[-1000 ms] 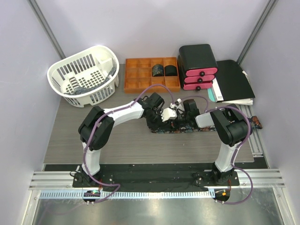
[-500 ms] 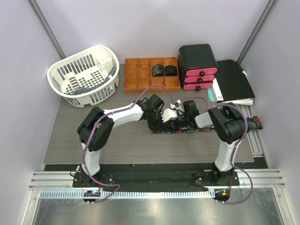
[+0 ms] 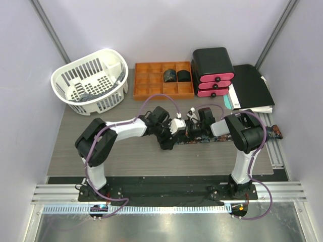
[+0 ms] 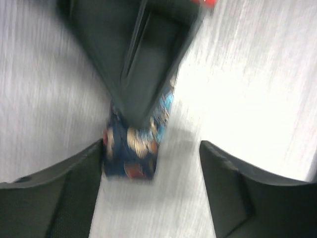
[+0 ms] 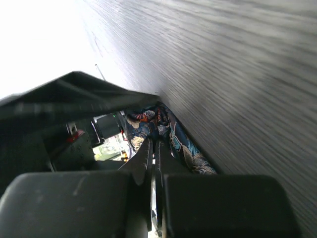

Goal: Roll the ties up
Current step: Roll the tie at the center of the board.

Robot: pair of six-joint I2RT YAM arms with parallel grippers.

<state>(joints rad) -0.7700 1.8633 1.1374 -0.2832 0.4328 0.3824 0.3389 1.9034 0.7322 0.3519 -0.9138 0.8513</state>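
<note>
navy printed fabric necktie, long, narrow, flat on grey wood-grain table. my left gripper: spread wide, holding nothing, necktie's end between the fingers, nearer the left one. my right gripper: pinched together on the necktie.

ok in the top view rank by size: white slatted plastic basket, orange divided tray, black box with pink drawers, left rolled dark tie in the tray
1. white slatted plastic basket
2-3. orange divided tray, black box with pink drawers: too close to rank
4. rolled dark tie
</note>
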